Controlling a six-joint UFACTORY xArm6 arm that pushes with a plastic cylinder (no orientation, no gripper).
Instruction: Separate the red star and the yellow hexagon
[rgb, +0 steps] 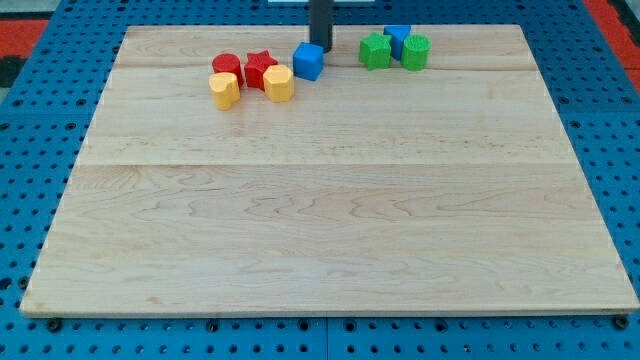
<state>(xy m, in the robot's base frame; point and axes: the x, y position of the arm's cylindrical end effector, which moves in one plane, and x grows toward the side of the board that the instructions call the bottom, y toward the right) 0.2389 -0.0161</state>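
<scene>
Eight blocks were counted on the wooden table (320, 220), all near the view's top edge: two red, two yellow, two blue and two green. The red star (260, 69) was found in the left cluster, with the yellow hexagon (279, 84) touching it at its lower right. A red block (227, 68) of rounded outline was seen just to the left of the star, and a yellow block (225, 90), its shape not made out, was pressed against that red block from below. A blue cube (309, 61) was located just to the right of the hexagon. My tip (320, 46) was placed just above and to the right of the blue cube, apparently touching it, the rod being cut off by the view's top. No claw was fitted, so no claw state could be told. To the right, apart, a green star-like block (375, 50), a blue block (398, 39) partly hidden behind, and a green block (415, 51) were grouped together.
</scene>
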